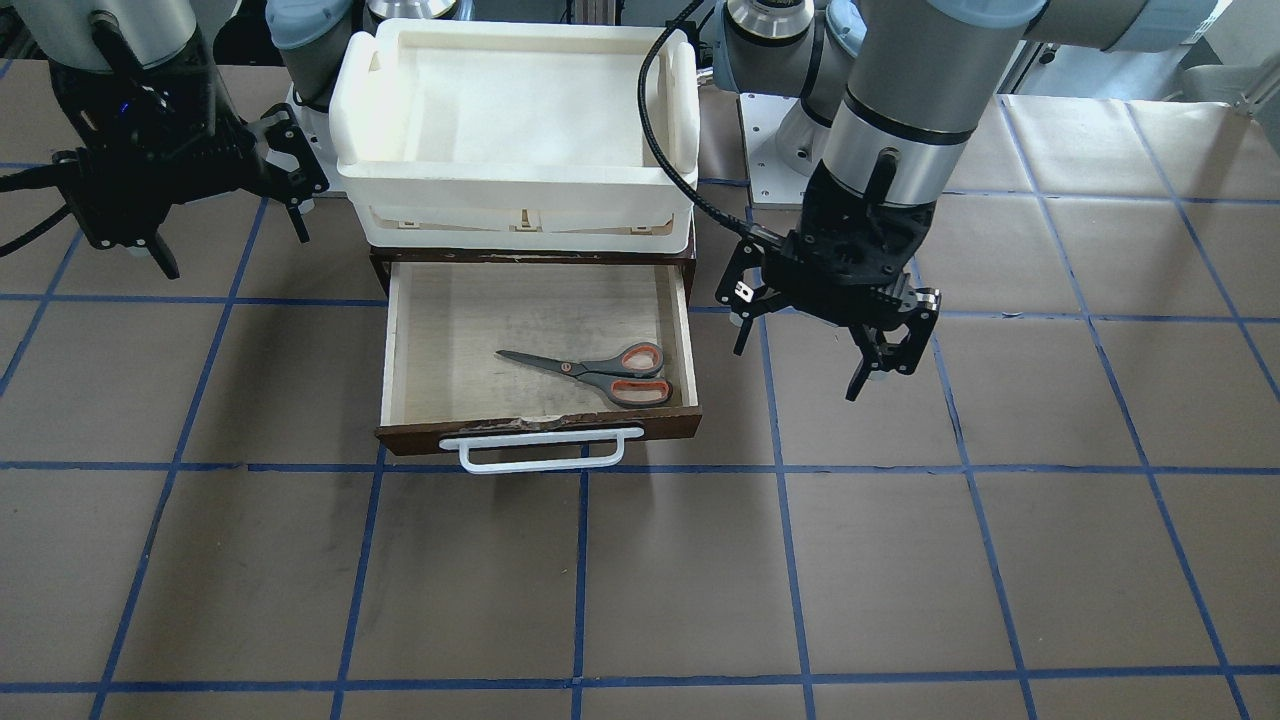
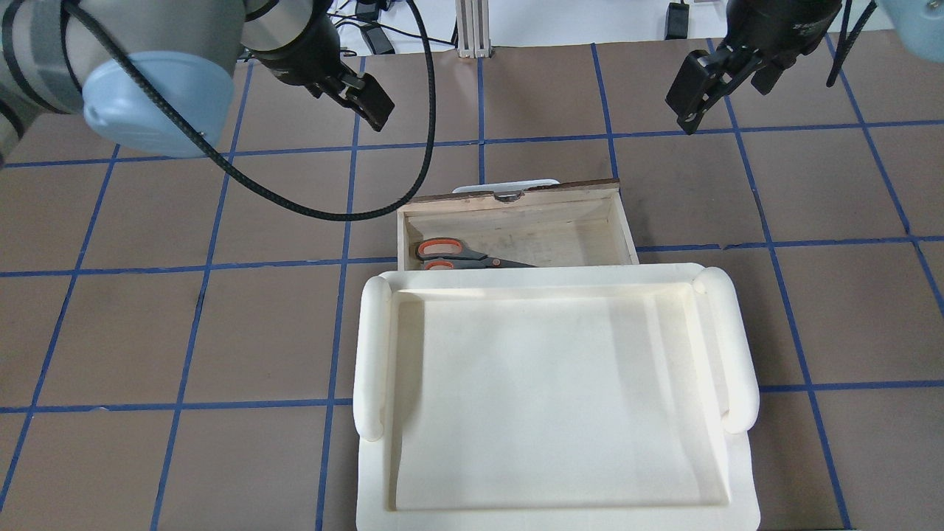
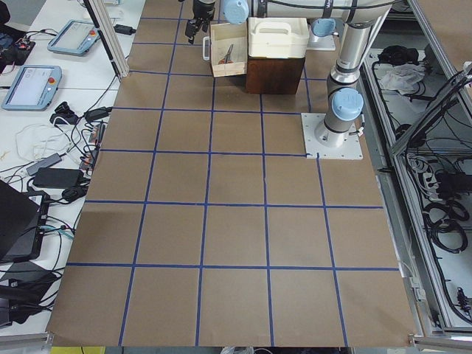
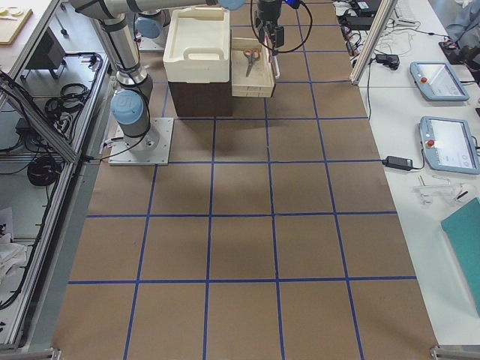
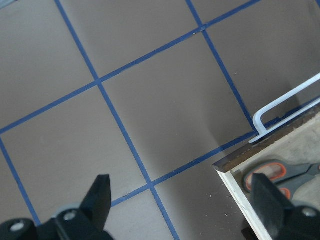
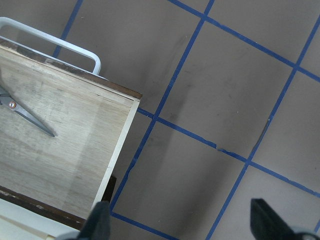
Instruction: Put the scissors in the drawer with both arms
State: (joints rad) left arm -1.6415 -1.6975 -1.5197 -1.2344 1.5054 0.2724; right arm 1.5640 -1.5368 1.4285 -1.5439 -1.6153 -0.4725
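Both tools hang empty above the table, jaws spread wide: the left tool just beside the drawer, the right tool off the opposite side, back near the white foam tray. Between and below them the drawer stands pulled out. The scissors lie flat inside, handles toward the left tool, blades pointing toward the right tool.

With the scissors in, the step in hand is probably pushing the drawer shut. The left tool, being closer, would do well to drop in front of the white handle, press on the front panel and push straight back. It should stay outside the rim, since the scissors lie just behind that panel. The right tool could steady the tray against sliding.
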